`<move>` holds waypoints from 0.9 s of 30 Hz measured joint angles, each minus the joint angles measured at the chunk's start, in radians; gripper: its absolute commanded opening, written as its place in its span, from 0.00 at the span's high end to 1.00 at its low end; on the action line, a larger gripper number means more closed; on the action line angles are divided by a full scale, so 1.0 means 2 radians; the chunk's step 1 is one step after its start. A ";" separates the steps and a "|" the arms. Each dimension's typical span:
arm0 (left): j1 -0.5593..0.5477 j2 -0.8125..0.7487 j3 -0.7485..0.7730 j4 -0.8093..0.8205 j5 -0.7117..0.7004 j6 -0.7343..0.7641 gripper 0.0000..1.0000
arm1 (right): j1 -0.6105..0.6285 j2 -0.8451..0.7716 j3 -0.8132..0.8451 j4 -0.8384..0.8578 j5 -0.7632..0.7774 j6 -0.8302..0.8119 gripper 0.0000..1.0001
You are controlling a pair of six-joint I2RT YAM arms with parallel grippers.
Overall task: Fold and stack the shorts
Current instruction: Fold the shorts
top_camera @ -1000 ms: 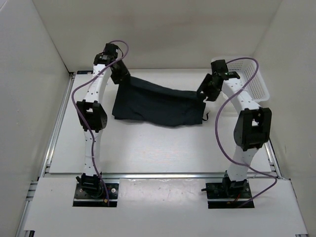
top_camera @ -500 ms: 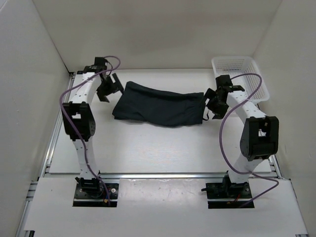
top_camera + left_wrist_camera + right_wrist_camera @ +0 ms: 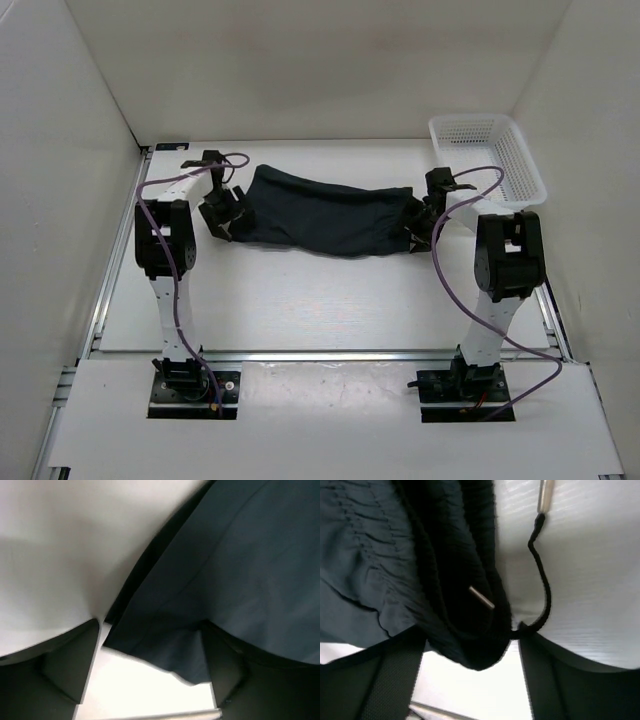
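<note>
I see the shorts (image 3: 325,212) lying near the table's (image 3: 300,300) far edge. My left gripper (image 3: 224,214) and right gripper (image 3: 420,222) sit wide open, one at each end.

left gripper (image 3: 225,212) low; jaws spread | right gripper (image 3: 420,225) low; jaws spread | both elbows bent
</note>
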 measured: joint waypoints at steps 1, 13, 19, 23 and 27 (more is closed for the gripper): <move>0.000 0.005 0.009 0.005 0.000 -0.002 0.20 | 0.000 0.005 0.000 0.004 -0.002 0.003 0.32; 0.006 0.017 0.026 0.022 -0.001 -0.007 0.90 | 0.000 0.012 0.002 0.022 0.004 0.016 1.00; 0.025 -0.035 0.001 0.028 0.002 -0.008 0.90 | 0.000 -0.020 0.007 0.000 0.012 -0.007 1.00; 0.025 -0.119 -0.080 0.035 0.003 -0.010 0.90 | 0.000 -0.076 -0.024 0.003 0.015 -0.018 1.00; 0.017 -0.208 -0.197 0.038 -0.002 -0.012 0.90 | 0.000 -0.157 -0.119 -0.006 0.022 -0.023 0.62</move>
